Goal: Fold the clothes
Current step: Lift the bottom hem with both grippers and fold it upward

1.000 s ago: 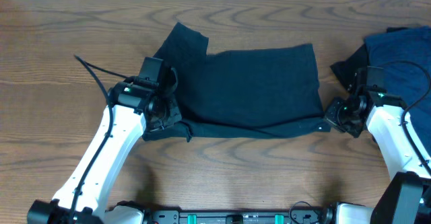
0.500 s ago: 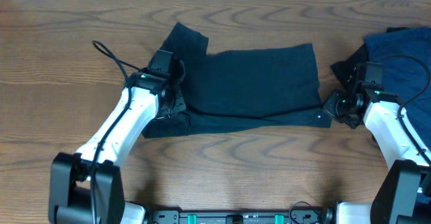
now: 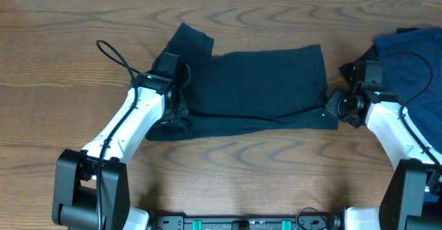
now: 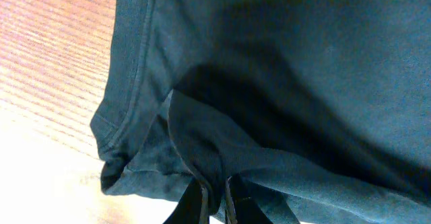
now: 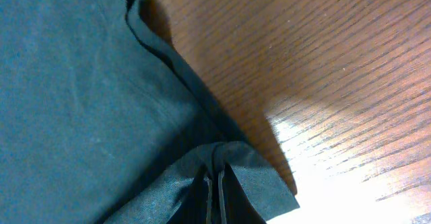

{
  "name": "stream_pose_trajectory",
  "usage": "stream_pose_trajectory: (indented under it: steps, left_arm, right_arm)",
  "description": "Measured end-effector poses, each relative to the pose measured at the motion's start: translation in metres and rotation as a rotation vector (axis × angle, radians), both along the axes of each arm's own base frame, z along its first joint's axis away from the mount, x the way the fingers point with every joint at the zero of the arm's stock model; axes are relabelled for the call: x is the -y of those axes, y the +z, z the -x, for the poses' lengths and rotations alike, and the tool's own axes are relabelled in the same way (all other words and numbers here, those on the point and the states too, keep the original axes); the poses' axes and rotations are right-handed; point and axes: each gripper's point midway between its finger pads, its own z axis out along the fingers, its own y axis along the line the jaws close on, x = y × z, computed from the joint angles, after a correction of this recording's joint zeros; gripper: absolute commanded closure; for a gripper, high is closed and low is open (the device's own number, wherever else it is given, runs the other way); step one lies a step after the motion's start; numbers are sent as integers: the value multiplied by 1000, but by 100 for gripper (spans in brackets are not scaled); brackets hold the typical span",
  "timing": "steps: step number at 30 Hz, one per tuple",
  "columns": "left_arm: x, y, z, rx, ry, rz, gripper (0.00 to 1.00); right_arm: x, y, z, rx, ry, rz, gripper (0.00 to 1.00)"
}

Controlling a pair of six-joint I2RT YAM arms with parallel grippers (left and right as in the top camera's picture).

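Nearest us, bare tabletop (image 3: 242,178) runs between the left arm (image 3: 128,130) and the right arm (image 3: 390,130). Just beyond it lies the near edge of the shirt (image 3: 262,85). The shirt is spread wide across the middle of the tabletop, with one sleeve jutting out at its far left corner. The left jaws are clenched on a bunched fold at the shirt's near left edge. The right jaws are clenched on its near right corner. Farther right, past the right arm, a bluer garment (image 3: 411,47) lies near the shirt's right edge.

From overhead, the wrists hide both grips. The left wrist view shows a ridge of shirt (image 4: 303,83) rising into the closed fingers (image 4: 194,204), with the stitched hem curling beside it over the wood. The right wrist view shows the fingers (image 5: 199,204) pinching a corner of the shirt (image 5: 67,83). It seems to be two layers, though the dark cloth makes that hard to tell. The tabletop (image 5: 323,69) is bare beyond that corner.
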Motion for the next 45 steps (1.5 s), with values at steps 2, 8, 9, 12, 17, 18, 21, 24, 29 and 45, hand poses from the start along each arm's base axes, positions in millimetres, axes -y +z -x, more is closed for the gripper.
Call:
stream_pose_trajectory:
  steps: [2, 8, 9, 12, 17, 18, 21, 24, 29, 45]
  left_arm:
    - [-1, 0, 2, -10, 0, -3, 94]
    - [-3, 0, 3, -13, 8, -6, 94]
    - [-4, 0, 3, -13, 14, -6, 94]
    - [-11, 1, 3, -14, 41, -6, 94]
    - [-22, 4, 1, -5, 85, -3, 94]
    - [-24, 4, 1, -5, 91, -2, 94]
    - [-26, 4, 0, -3, 101, -3, 94]
    - [-29, 4, -2, 4, 109, -4, 94]
    - [-30, 5, -5, 17, 113, -5, 94]
    - [-31, 7, -17, 70, 116, -16, 94]
  right_arm:
    - [0, -2, 0, -5, -2, 3, 99]
    - [2, -1, -4, 11, -4, 10, 99]
    - [2, -1, -4, 12, -4, 10, 99]
    - [2, 0, -7, 24, -4, 11, 99]
    - [2, 1, -11, 41, -4, 12, 99]
    - [2, 2, -11, 44, -3, 13, 99]
    - [-1, 3, -15, 57, 7, 16, 99]
    - [-5, 5, -19, 75, 19, 18, 98]
    - [-17, 7, -26, 104, 55, 21, 97]
    - [-16, -5, -26, 76, 58, 79, 97]
